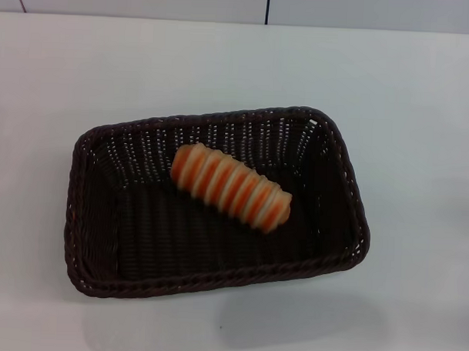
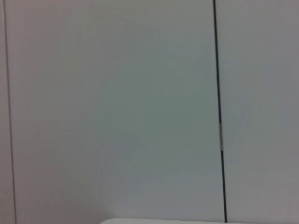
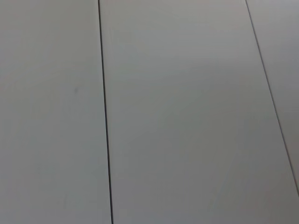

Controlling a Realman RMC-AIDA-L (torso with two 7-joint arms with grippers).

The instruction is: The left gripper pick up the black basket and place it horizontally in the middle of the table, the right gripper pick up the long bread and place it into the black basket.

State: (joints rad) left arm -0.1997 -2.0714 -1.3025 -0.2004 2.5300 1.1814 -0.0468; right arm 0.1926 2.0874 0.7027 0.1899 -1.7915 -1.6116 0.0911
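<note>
The black basket (image 1: 218, 206) sits in the middle of the desk (image 1: 53, 69), its long side running roughly from nine to three o'clock, turned slightly. The long bread (image 1: 231, 188) lies inside it, angled from about ten toward four o'clock, resting on the basket floor toward the far wall. Neither the left gripper nor the right gripper shows in any view, so their fingers cannot be judged; both wrist cameras seem to face only pale panels with dark seams.

Neither the left gripper nor the right gripper shows anywhere near the black basket (image 1: 218, 202); both arms sit out of the head view, their wrist cameras facing pale panels.
</note>
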